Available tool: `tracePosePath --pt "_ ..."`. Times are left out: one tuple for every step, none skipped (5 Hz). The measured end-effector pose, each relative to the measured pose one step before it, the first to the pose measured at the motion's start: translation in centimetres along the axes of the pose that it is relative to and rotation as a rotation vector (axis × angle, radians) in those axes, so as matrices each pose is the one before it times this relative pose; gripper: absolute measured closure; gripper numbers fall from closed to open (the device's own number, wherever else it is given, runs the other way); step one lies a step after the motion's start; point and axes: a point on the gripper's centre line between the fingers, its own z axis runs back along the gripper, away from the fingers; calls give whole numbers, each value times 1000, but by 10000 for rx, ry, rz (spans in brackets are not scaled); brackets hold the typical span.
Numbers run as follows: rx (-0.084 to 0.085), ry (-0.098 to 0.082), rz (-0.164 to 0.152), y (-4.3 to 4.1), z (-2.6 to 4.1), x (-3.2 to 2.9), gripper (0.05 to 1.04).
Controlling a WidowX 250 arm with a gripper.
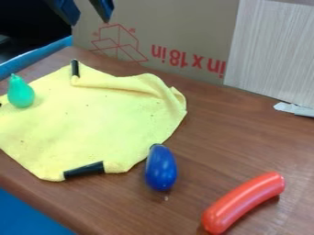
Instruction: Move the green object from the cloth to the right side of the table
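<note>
My gripper [91,20] hangs at the top edge of the view, left of centre, its two fingers spread wide with a gap between them and nothing held. I count one green object [21,93], pear-shaped, upright near the left edge of the one yellow cloth [92,119]. Two black strips lie on that cloth, one at its top corner [75,68], one at its lower edge [84,170]. There is one blue eggplant shape [161,169] just beside the cloth, and one curved red piece [243,203] at lower right. All sit on a brown wood-grain table [215,137]. Behind stand one cardboard panel [190,27] with red print and one pale, streaked board [273,50]; a whitish thing [294,109] lies by its foot. Blue [27,213] shows beyond the table's lower-left edge.
</note>
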Motion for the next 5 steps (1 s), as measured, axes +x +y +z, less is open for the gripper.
tracePosePath --pt "-37 295 72 213 -866 -422 83" --pt "-142 641 -36 52 -396 -961 83" --pt "394 347 617 1789 -288 -490 83" --pt "605 776 1168 2260 -712 1517 83" --pt "1789 596 686 3247 -849 1163 83"
